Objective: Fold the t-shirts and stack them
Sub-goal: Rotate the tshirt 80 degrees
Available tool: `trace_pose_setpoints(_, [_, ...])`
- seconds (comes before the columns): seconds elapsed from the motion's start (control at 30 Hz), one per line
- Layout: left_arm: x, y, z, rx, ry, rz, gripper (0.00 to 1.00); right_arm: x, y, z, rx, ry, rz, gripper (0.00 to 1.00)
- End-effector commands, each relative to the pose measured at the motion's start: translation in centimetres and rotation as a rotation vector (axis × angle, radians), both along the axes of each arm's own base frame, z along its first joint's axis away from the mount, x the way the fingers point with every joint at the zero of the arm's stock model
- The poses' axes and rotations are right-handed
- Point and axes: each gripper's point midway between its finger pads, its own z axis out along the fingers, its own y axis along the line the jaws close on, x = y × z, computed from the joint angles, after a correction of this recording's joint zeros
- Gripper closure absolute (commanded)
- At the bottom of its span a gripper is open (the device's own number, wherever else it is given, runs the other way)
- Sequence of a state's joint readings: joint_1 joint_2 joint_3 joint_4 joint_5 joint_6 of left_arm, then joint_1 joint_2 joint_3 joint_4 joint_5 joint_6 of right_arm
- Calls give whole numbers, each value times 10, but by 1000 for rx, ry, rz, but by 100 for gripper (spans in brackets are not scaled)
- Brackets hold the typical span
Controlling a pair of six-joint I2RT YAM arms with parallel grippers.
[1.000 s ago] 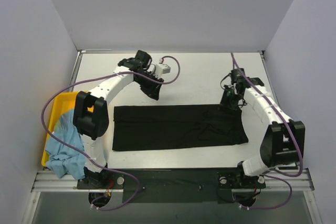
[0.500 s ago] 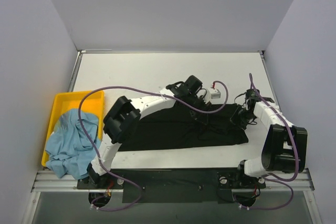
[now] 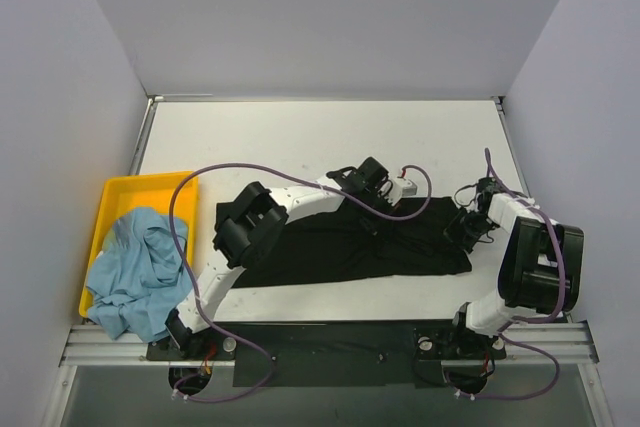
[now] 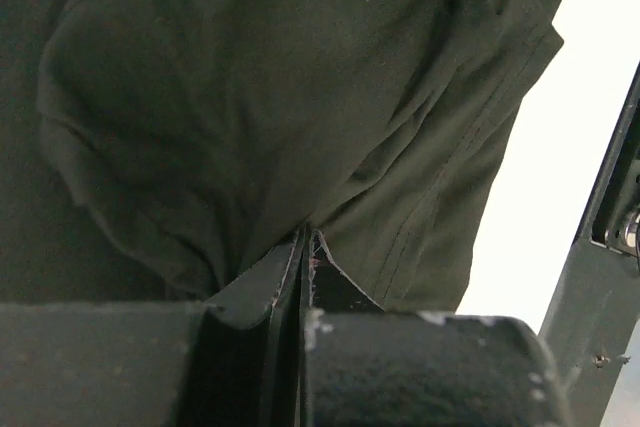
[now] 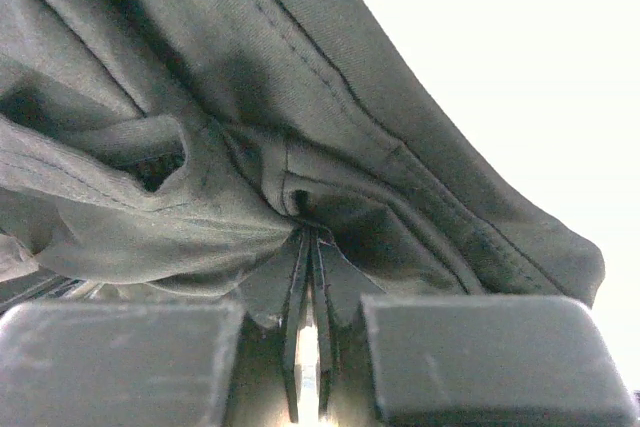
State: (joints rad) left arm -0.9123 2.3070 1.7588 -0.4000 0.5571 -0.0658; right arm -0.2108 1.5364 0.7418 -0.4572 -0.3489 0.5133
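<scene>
The black t-shirt (image 3: 320,247) lies folded into a long band across the middle of the table. My left gripper (image 3: 378,203) reaches over its far edge, right of centre. In the left wrist view its fingertips (image 4: 300,247) are pressed together with a gathered fold of the black t-shirt (image 4: 250,77) pinched between them. My right gripper (image 3: 463,229) is at the band's right end, shut (image 5: 310,237) on a bunched hem of the black t-shirt (image 5: 330,77). The light blue t-shirt (image 3: 135,267) lies crumpled in the tray at the left.
The yellow tray (image 3: 120,187) sits at the table's left edge, with the blue cloth spilling over its near end. Purple cables loop over both arms. Grey walls close in the back and sides.
My left arm swung from the back left to the shirt's far edge right of centre and closed on the cloth. The right gripper drew nearer and rightward at the shirt's end.
</scene>
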Motion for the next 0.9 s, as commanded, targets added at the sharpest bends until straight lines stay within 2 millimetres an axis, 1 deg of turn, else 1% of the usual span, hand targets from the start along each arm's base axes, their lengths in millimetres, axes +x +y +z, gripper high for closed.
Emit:
trace_pose_setpoints(0.0, [6,15,7,-12,29,18,95,-19,-14,-20,-56,99,-8,100])
trace_pose_setpoints(0.1, [-4,21,9,-35,76,-10,93,-16,-18,-21,-63,100,-16,100])
trace_pose_setpoints(0.17, [-9,21,12,-50,98,-28,92,-12,-21,-16,-68,87,-19,100])
trace_pose_setpoints(0.2, [-13,18,19,-71,111,-45,90,-7,-23,-12,-75,68,-9,100])
trace_pose_setpoints(0.23, [-13,17,23,-87,116,-54,89,-5,-22,-8,-69,57,-1,100])
trace_pose_setpoints(0.3, [-18,9,41,-140,143,-95,84,4,-21,5,-68,22,19,100])
trace_pose_setpoints(0.37, [-21,0,68,-204,154,-148,79,14,-22,23,-83,-21,46,100])
trace_pose_setpoints(0.4, [-21,-2,77,-220,149,-164,77,13,-22,30,-90,-26,58,100])
trace_pose_setpoints(0.43, [-22,-3,94,-243,137,-197,74,19,-23,42,-105,-64,66,100])
trace_pose_setpoints(0.47, [-27,3,96,-218,168,-203,73,18,-22,48,-109,-65,67,100])
trace_pose_setpoints(0.5, [-24,1,111,-254,115,-251,72,24,-23,60,-122,-108,66,100])
trace_pose_setpoints(0.53, [-26,9,114,-243,116,-272,71,23,-22,65,-127,-106,64,100])
trace_pose_setpoints(0.57, [-25,10,128,-263,98,-288,71,28,-22,74,-132,-139,54,100])
trace_pose_setpoints(0.6, [-21,21,130,-253,98,-288,71,29,-23,77,-137,-146,47,100])
trace_pose_setpoints(0.63, [-16,27,138,-253,81,-277,71,31,-24,80,-139,-153,32,100])
trace_pose_setpoints(0.7, [8,51,139,-214,45,-206,71,38,-25,78,-140,-153,20,100])
trace_pose_setpoints(0.73, [27,71,130,-180,41,-142,71,42,-26,71,-134,-134,16,100])
trace_pose_setpoints(0.77, [39,86,131,-151,-2,-96,71,48,-26,70,-133,-133,15,100])
trace_pose_setpoints(0.8, [63,112,114,-86,-39,-21,71,57,-27,65,-126,-123,13,100])
trace_pose_setpoints(0.83, [82,137,118,-69,-73,40,71,60,-28,60,-122,-110,8,100])
trace_pose_setpoints(0.87, [88,156,104,-21,-84,68,71,68,-29,53,-119,-100,5,100])
